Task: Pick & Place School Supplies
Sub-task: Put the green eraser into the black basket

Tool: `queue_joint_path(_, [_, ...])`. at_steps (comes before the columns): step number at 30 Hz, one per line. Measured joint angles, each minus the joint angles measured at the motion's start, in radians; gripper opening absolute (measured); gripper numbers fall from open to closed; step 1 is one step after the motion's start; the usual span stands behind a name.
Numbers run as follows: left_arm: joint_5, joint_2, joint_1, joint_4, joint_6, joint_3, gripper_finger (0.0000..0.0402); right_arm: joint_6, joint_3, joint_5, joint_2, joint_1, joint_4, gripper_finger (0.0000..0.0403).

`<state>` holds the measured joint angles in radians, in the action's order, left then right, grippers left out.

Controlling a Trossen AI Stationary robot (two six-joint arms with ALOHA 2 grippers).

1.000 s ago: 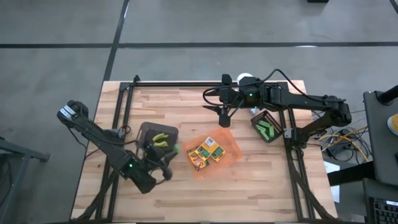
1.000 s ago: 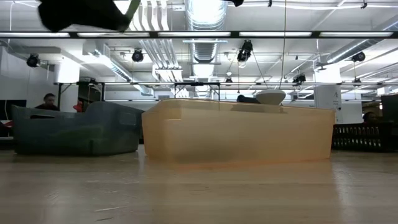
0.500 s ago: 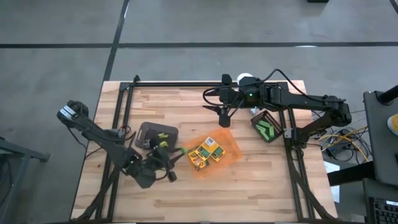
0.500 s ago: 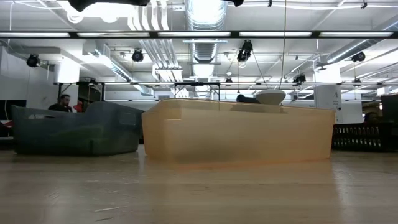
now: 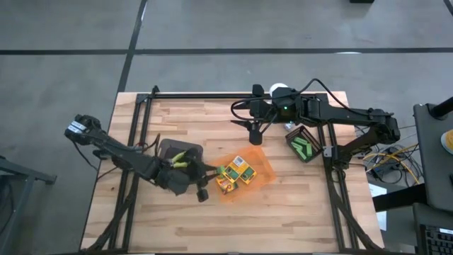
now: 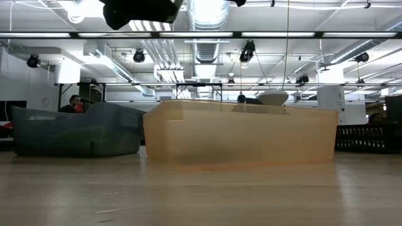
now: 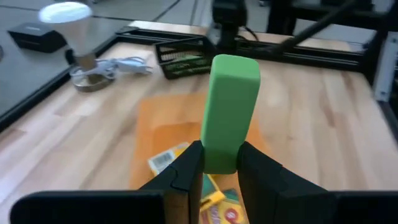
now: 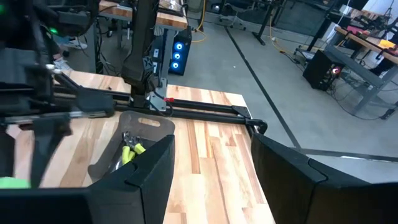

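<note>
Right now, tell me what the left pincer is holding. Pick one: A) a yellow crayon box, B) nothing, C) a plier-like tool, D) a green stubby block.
D: the left wrist view shows the left pincer clamped on the lower end of an upright green stubby block, above the orange tray with the crayon boxes.

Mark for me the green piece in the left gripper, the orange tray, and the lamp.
green piece [image 7: 229,106], left wrist view, middle of its face above the fingers.
orange tray [image 5: 263,168], high view, bare floor near its right edge.
lamp [image 7: 65,12], left wrist view, its round white head.
</note>
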<state>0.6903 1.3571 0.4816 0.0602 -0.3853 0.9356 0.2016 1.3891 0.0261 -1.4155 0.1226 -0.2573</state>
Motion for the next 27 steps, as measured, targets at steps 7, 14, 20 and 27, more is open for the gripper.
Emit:
queue_joint_path(7, [-0.066,-0.014,-0.085,-0.038,0.062,0.000,0.0088,0.000,0.000,0.000,0.000,0.000,0.000,0.0206])
queue_joint_path(14, [-0.249,-0.076,-0.162,-0.104,0.175,0.000,0.0088,0.000,0.000,0.000,0.000,0.000,0.000,0.0206])
queue_joint_path(20, [-0.289,-0.151,-0.237,-0.107,0.207,0.000,0.0088,-0.154,0.000,-0.001,0.000,0.000,0.000,0.0206])
queue_joint_path(27, [-0.365,-0.178,-0.338,-0.106,0.200,0.000,0.0088,-0.286,0.000,-0.001,0.000,0.000,0.003,0.0206])
